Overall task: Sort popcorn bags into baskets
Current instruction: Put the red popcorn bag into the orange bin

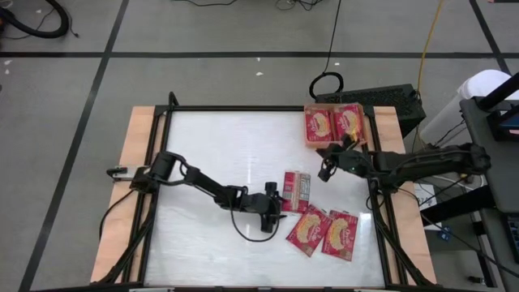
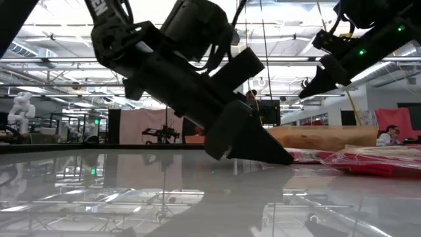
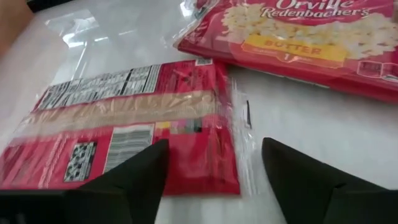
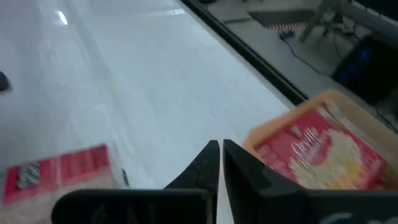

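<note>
Hovering low over the table (image 1: 211, 154), the left gripper (image 1: 274, 212) is seen with its fingers (image 3: 134, 177) spread apart and nothing between them. It sits just beside the long edge of a popcorn bag (image 1: 297, 191) lying label-side up near the table's middle; in the left wrist view this bag (image 3: 124, 127) fills the space ahead of the fingers, one fingertip over its corner.

Risks, as judged from this pose:
- The bag is flat and thin on a glossy surface. If the fingers are closed without getting under an edge, the packet is likely to be pushed along rather than pinched.
- The clear sealed flap (image 3: 244, 146) at the bag's end is flimsy. A grip taken on the flap alone could slip out during the lift.
- A butter-flavour bag (image 3: 298, 43) lies near; a sideways shove could slide one packet against the other.
- The right gripper (image 1: 326, 169), fingers pressed together and empty, is held above the table near the orange tray (image 1: 311, 145). A carry toward the tray could cross the right arm's space if it is not withdrawn.

Count:
- Popcorn bags visible: five. Two lie picture-side up side by side in the tray (image 1: 321, 124) (image 1: 351, 122); one lies label-side up mid-table; two lie picture-side up near the table's front edge (image 1: 306, 229) (image 1: 341, 234), touching or nearly so.
- Trays: one, at the far right corner of the table.
- Grippers: two.
</note>
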